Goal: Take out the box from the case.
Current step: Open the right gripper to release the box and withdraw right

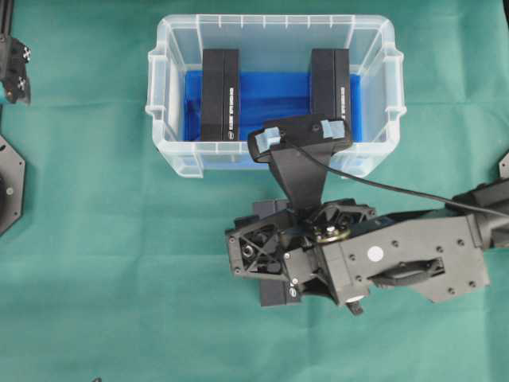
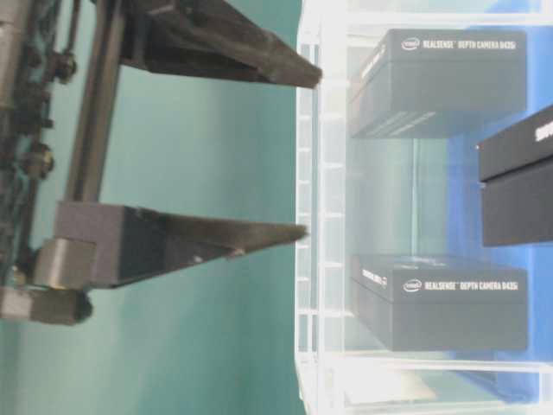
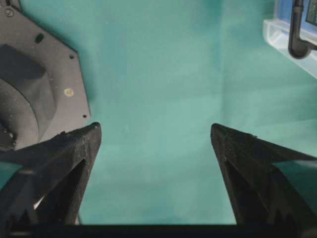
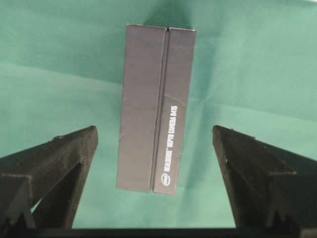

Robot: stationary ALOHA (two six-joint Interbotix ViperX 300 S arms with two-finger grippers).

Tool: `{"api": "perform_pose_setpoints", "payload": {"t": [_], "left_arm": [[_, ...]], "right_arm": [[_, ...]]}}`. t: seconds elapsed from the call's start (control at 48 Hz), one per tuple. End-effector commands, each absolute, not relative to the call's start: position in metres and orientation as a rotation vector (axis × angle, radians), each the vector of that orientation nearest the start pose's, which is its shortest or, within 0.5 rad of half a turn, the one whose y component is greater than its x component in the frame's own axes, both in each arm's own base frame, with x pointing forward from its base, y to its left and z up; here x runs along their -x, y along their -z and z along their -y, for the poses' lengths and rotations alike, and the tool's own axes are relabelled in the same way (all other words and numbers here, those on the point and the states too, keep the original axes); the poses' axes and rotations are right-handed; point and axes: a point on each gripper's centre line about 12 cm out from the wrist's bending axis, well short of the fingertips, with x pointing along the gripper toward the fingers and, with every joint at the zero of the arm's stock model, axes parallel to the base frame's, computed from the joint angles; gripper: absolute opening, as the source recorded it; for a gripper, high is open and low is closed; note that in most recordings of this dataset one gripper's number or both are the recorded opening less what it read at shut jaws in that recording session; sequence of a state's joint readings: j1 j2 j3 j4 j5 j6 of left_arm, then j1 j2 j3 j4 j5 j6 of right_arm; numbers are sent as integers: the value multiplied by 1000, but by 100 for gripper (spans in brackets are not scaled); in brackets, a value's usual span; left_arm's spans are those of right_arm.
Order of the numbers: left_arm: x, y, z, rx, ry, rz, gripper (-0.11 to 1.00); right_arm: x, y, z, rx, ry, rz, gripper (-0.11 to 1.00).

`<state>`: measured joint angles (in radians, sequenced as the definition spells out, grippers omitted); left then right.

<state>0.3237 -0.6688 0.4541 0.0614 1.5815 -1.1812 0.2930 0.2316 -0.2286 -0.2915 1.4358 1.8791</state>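
The case (image 1: 274, 22) is a clear plastic bin at the top centre, lined with blue cloth (image 1: 270, 99). Two black boxes stand on edge inside it, one at the left (image 1: 219, 94) and one at the right (image 1: 330, 83). Both also show through its wall in the table-level view (image 2: 441, 82) (image 2: 441, 303). A third black box (image 4: 148, 109) lies on the green cloth in front of the case, partly under my right arm (image 1: 274, 296). My right gripper (image 4: 153, 130) hovers over it, open, with its fingers clear of both sides. My left gripper (image 3: 155, 127) is open and empty at the far left (image 1: 16, 68).
The right arm's camera mount (image 1: 301, 135) overhangs the case's front rim, and a black cable (image 1: 398, 191) trails off to the right. The left arm's base plate (image 3: 34, 84) sits on the green cloth at the left edge (image 1: 6, 187).
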Motion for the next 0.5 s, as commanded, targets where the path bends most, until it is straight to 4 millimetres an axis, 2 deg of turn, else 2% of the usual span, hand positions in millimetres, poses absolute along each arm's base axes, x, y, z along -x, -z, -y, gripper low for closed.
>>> {"api": "perform_pose_setpoints", "payload": {"t": [0.0,0.25,0.48], "left_arm": [[-166,-352,-64,1149,-1093,-1001,91],[-167,-352,-64,1149,-1094,-1002,91],[-167,-352,-64,1149,-1094,-1002,91]], "right_arm": [[-429,-317,-93,-1162,1108,-845,91],[-428,-321,-94,-1174,1092,-843,91],[-415,-330,-98,-1160,1067,-876,91]]}}
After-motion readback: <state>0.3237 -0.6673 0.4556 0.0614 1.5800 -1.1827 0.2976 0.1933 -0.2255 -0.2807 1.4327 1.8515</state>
